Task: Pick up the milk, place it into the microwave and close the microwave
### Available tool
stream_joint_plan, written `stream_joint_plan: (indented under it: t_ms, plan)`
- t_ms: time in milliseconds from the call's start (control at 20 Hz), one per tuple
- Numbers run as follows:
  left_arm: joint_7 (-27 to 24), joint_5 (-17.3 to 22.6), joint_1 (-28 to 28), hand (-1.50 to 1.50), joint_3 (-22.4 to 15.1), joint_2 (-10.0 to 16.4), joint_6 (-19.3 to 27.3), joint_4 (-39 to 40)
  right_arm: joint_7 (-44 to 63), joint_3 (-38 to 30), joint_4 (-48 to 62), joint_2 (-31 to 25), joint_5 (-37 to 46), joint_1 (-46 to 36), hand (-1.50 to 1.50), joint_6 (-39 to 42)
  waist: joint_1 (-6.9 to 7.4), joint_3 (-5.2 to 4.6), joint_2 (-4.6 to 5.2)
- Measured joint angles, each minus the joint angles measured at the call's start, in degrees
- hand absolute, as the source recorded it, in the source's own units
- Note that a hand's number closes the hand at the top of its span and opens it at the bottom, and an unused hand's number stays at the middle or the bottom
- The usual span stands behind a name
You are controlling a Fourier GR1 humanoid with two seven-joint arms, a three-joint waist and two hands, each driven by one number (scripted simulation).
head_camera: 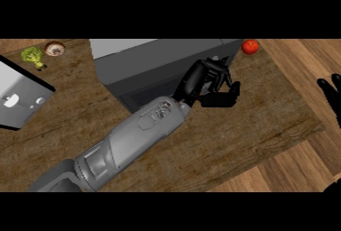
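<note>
— Wooden bench (pixel 220 144) spreads across most of the view, with paler wood boards beyond its right edge. What stands on it?

— At the far side, in the middle, a grey microwave (pixel 153 63) with its dark front turned toward the near side. Just off its far right corner lies a red tomato (pixel 250 46). Far left there is a green broccoli (pixel 32 56) with a brown mushroom (pixel 54 48) beside it, and a pale grey appliance (pixel 20 97) at the left edge.

— And the milk?

— I cannot see it anywhere on the bench. Whether it sits inside the microwave, I cannot tell.

— Where are the hands?

— One grey forearm comes in from the near left and slants up to the right. Its left hand (pixel 209 83) is at the microwave's right front corner, the fingers (pixel 216 67) bent against the grey body, the thumb below, holding nothing.

— The other one?

— The right hand (pixel 329 97) shows at the right edge, open with fingers up, resting well apart from the microwave.

— Is the door shut?

— From this steep angle I cannot tell.
</note>
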Motion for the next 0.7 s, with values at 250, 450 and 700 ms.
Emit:
stream_joint_plan:
  t_ms: [250,450,700]
  plan:
    - [-0.89,1.28,0.26,1.5,-0.38,0.62,1.86,-0.31,1.38,-0.61,-0.09,-1.46,-1.42,-1.32,-1.5,0.36,-0.83,0.06,0.0]
    - [-1.51,2.16,0.48,1.5,-0.69,0.93,3.4,-0.62,2.34,-1.32,0.01,-2.62,-2.39,-2.17,-1.5,0.47,-1.33,0.1,0.0]
    - [-2.3,2.97,0.86,1.5,-1.03,1.45,5.36,-1.18,3.46,-2.37,0.19,-4.16,-3.58,-3.24,-1.5,0.57,-2.07,0.13,0.04]
